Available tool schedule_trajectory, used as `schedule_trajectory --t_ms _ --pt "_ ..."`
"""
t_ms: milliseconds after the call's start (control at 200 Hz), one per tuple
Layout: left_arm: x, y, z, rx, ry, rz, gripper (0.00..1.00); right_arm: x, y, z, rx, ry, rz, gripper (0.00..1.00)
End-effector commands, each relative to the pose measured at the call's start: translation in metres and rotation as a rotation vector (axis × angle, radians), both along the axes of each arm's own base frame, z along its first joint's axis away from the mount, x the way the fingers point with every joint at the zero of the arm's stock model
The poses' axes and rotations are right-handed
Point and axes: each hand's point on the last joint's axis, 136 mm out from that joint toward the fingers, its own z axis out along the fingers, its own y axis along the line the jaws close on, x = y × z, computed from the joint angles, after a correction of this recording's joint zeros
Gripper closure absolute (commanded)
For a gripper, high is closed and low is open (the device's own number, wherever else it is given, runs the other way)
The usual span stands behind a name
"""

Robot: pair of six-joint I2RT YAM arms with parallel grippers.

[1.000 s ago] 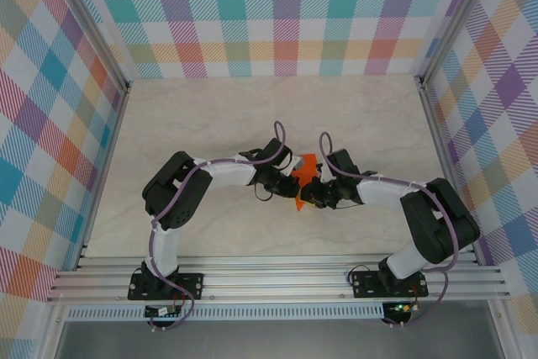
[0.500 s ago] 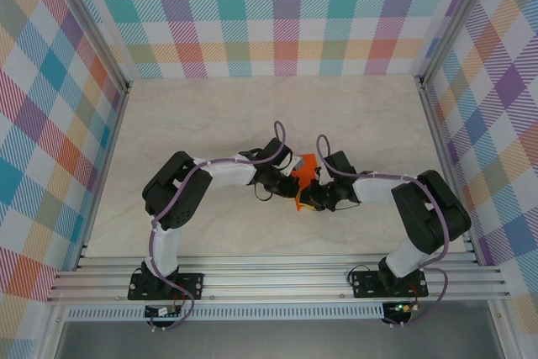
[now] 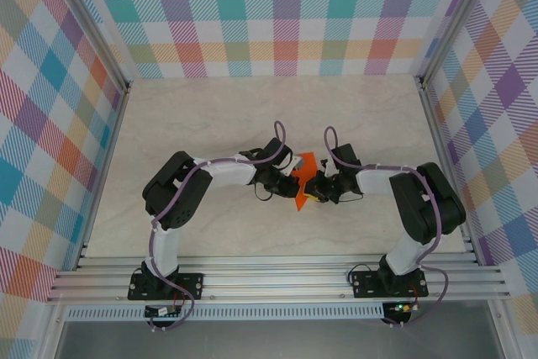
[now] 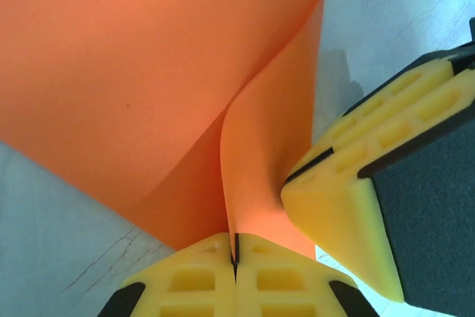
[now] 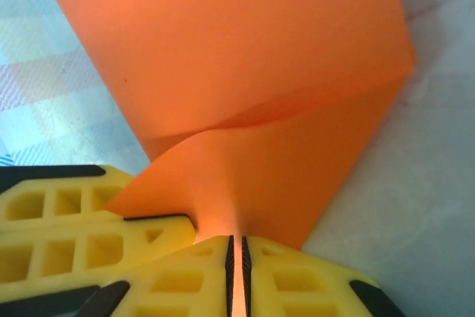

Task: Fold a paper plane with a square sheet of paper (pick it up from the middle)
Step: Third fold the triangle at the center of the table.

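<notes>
Square sheet of paper (image 4: 148, 72), edges pinched by both jaws, open table (image 3: 210, 107) around.

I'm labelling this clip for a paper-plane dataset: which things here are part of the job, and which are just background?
Part of the job:
orange paper sheet, creased
left gripper, jaws shut on the sheet
right gripper, jaws shut on the sheet

Just background:
table
checked walls
metal rail

Bright even light, close-ups perhaps soft
</notes>
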Motion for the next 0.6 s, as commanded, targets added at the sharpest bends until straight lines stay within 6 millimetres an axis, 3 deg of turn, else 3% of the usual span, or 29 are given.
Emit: schedule_trajectory --t_ms 0,155,265,465,595 --pt "-0.009 0.025 -0.030 0.120 0.070 0.011 0.96 0.002 0.003 0.006 -0.001 -0.019 0.025 0.86" --pt "-0.009 0.025 -0.030 0.122 0.070 0.013 0.96 0.020 -0.007 0.023 0.000 -0.067 -0.010 0.84" --pt "-0.010 0.025 -0.030 0.120 0.070 0.011 0.96 0.027 -0.008 0.019 0.005 -0.064 -0.008 0.84" --pt "-0.009 0.025 -0.030 0.119 0.070 0.014 0.96 0.028 -0.012 -0.008 -0.023 -0.010 -0.019 0.86" --pt "-0.009 0.025 -0.029 0.121 0.066 0.010 0.96 0.031 -0.013 0.000 0.008 -0.018 -0.030 0.85"
